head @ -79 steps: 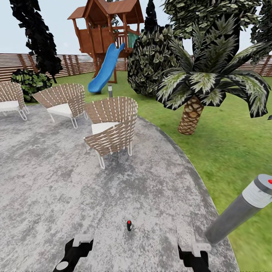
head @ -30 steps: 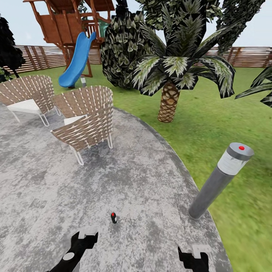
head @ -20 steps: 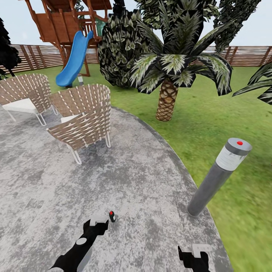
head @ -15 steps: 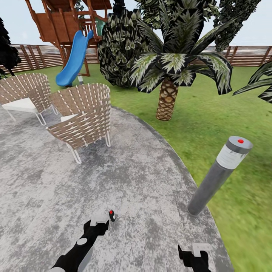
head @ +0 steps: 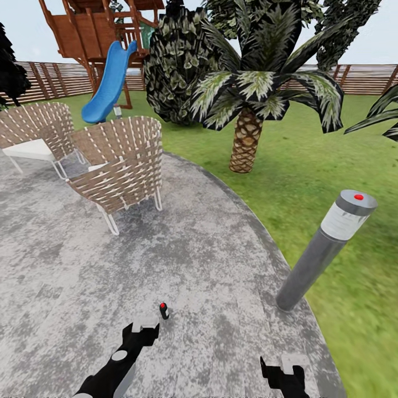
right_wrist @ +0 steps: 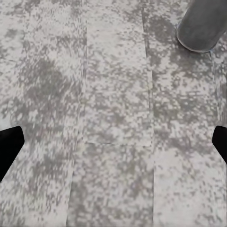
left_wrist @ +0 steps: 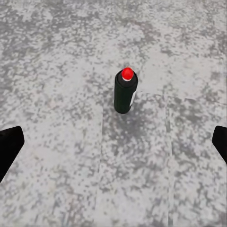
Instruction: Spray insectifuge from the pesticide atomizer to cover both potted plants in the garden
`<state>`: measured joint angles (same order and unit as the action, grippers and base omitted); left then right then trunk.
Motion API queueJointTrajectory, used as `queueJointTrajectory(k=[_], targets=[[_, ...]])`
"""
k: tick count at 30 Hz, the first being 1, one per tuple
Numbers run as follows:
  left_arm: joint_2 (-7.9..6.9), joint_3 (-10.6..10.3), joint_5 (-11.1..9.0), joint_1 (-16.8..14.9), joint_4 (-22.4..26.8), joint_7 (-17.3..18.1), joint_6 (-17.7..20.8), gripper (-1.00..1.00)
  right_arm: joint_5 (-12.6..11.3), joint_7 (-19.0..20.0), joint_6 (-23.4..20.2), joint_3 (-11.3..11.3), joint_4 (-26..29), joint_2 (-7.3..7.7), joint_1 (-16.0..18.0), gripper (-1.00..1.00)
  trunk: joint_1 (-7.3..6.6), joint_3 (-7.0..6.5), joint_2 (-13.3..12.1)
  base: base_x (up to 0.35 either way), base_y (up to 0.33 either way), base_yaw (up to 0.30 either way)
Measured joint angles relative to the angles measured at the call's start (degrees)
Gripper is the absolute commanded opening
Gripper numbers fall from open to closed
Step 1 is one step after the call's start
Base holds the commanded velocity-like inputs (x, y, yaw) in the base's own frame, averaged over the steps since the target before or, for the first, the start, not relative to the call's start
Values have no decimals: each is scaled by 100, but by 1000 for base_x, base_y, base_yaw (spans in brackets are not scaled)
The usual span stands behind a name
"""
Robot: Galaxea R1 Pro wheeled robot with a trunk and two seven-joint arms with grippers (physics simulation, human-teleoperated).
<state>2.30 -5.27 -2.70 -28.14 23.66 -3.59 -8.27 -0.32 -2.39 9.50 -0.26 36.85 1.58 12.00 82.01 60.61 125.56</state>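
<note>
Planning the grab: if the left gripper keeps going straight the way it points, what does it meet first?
Probably the small dark bottle with the red cap, standing upright on the paving, centred ahead of the open left gripper.

Bright, flat daylight, no clear sun direction, no glare. Faint soft shadow under the woven brown wicker chair [head: 124,166] on the mottled grey paved patio [head: 66,276]. Wide-angle stretch at the edges: the grey bollard with red dot [head: 326,249] leans outward. Green lawn [head: 354,309] smears at the right edge. Textures coarse, grainy in wrist views.
</note>
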Motion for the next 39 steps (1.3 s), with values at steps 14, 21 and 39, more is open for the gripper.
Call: queueJointTrajectory(k=[14,21,39], targets=[[-15,-1,0,-12,-1,1,-5,100,-9,-7,0,-38,-16,0,1,100,308,378,562,0,0,6],[-14,-7,6,-14,-5,1,-5,100,-12,-6,0,-40,-3,0,-1,100,461,568,842,0,0,0],[6,2,3,-272,53,-6,-11,100,-32,9,-25,-22,773,-9,1,100,857,1057,1564,0,0,0]])
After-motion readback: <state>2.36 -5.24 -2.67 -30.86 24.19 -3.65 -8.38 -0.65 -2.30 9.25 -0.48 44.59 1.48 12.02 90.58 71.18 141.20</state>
